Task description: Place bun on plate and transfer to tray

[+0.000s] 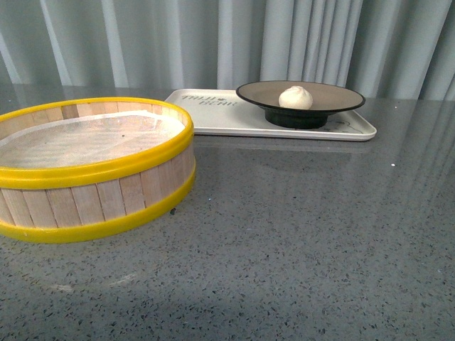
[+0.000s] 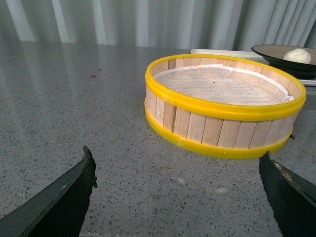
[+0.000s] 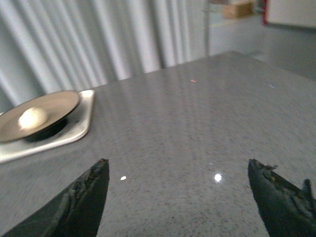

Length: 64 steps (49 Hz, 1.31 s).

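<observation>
The off-white bun [image 1: 295, 97] lies in the middle of the brown-grey plate [image 1: 334, 94] with the black rim. The plate stands on the right half of the cream-white tray [image 1: 213, 117] at the back of the table. Neither arm shows in the front view. My left gripper [image 2: 175, 170] is open and empty over bare table, short of the steamer basket; the bun [image 2: 297, 56] and plate [image 2: 269, 51] show far off. My right gripper [image 3: 177, 175] is open and empty over bare table, well away from the bun [image 3: 32, 118], plate [image 3: 59, 106] and tray [image 3: 81, 126].
A wide wooden steamer basket [image 1: 92, 188] with yellow rims and a white liner stands at the front left of the grey speckled table [image 1: 306, 234]; it also shows in the left wrist view [image 2: 222, 131]. Grey curtains hang behind the table.
</observation>
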{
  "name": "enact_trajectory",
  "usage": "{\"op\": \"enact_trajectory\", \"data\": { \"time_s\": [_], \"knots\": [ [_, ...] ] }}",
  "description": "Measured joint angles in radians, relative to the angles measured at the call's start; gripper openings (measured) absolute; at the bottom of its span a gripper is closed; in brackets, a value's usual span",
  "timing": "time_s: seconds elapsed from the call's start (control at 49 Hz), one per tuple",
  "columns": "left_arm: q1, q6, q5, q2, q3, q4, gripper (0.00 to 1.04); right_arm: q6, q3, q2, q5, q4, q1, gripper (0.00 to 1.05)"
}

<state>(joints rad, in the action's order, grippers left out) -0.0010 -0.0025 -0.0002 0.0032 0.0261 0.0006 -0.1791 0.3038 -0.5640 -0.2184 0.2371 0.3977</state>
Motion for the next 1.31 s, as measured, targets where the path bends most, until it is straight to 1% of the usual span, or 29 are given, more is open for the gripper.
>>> {"op": "enact_trajectory", "data": {
  "time_s": [0.041,0.082,0.122,0.245,0.347,0.429,0.551,0.571,0.592,0.612,0.673,0.878,0.918,0.98,1.306],
  "knots": [
    [0.0,0.0,0.0,0.0,0.0,0.0,0.98,0.06,-0.04,0.048,-0.102,0.007,-0.015,0.74],
    [0.0,0.0,0.0,0.0,0.0,0.0,0.98,0.105,-0.071,0.084,-0.116,0.007,-0.046,0.65],
    [0.0,0.0,-0.001,0.0,0.0,0.0,0.98,0.132,-0.092,0.107,-0.102,0.007,-0.079,0.56],
    [0.0,0.0,0.0,0.0,0.0,0.0,0.98,0.161,-0.152,0.174,-0.006,-0.006,-0.155,0.29],
    [0.0,0.0,0.0,0.0,0.0,0.0,0.98,0.167,-0.179,0.215,0.033,-0.017,-0.2,0.12],
    [0.0,0.0,0.0,0.0,0.0,0.0,0.98,0.171,-0.192,0.236,0.05,-0.023,-0.224,0.01],
    [0.0,0.0,0.0,0.0,0.0,0.0,0.98,0.175,-0.218,0.278,0.097,-0.04,-0.269,0.02],
    [0.0,0.0,0.0,0.0,0.0,0.0,0.98,0.175,-0.221,0.286,0.129,-0.045,-0.29,0.02],
    [0.0,0.0,0.0,0.0,0.0,0.0,0.98,0.175,-0.226,0.295,0.184,-0.052,-0.322,0.02],
    [0.0,0.0,0.0,0.0,0.0,0.0,0.98,0.175,-0.229,0.302,0.203,-0.054,-0.344,0.02],
    [0.0,0.0,-0.001,0.0,0.0,0.0,0.98,0.176,-0.238,0.323,0.206,-0.063,-0.389,0.02],
    [0.0,0.0,0.0,0.0,0.0,0.0,0.98,0.176,-0.261,0.38,0.218,-0.097,-0.394,0.02],
    [0.0,0.0,0.0,0.0,0.0,0.0,0.98,0.176,-0.261,0.439,0.218,-0.175,-0.395,0.02],
    [0.0,0.0,0.0,0.0,0.0,0.0,0.98,0.177,-0.29,0.52,0.217,-0.23,-0.395,0.02],
    [0.0,0.0,0.0,0.0,0.0,0.0,0.98,0.176,-0.298,0.559,0.217,-0.238,-0.395,0.02]
  ]
}}
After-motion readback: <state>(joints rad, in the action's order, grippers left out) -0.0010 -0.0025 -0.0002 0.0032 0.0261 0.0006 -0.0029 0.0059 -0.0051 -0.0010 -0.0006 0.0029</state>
